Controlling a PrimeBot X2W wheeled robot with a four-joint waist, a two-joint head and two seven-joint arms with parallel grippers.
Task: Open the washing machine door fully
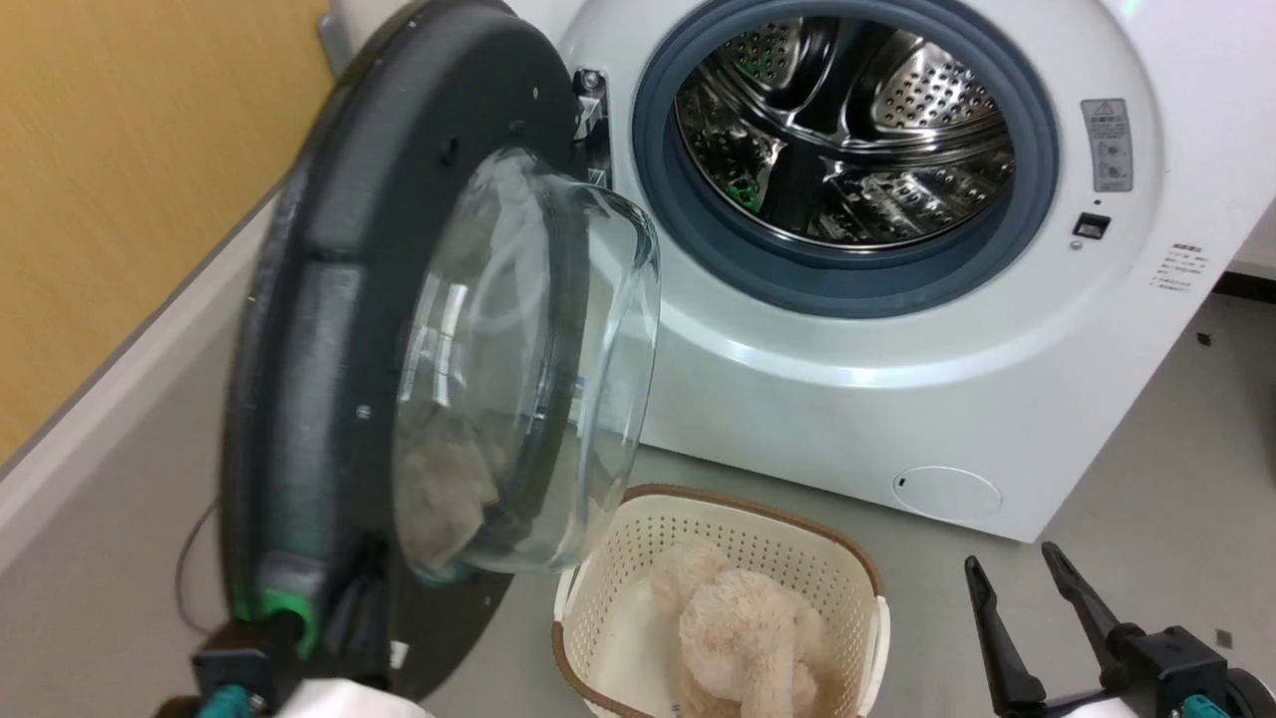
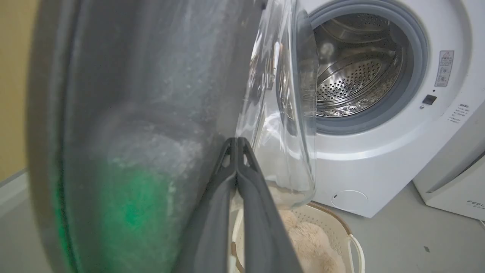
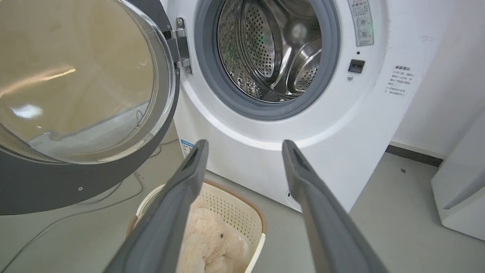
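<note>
The washing machine door (image 1: 329, 329) stands swung out at 9 o'clock, the washing machine (image 1: 897, 399) at 1. The left gripper (image 2: 237, 142), fingers pinched together on nothing, lies against the door's inner rim, probably to push it wider. The right gripper (image 1: 1009, 558) waits at 5 o'clock, spread wide. A laundry basket (image 1: 718, 499) sits below the door at 6, likely clear of its swing.

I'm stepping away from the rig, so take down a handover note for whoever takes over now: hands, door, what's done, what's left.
Left hand: shut, fingers together beside the inner rim of the door; contact unclear.
Right hand: open, empty, low, apart from the washing machine.
Door: swung wide off the drum, toward the robot's left.
Done: unlatched and opened wide.
Left: push it to its stop if any travel remains; basket sits on the floor below.
</note>
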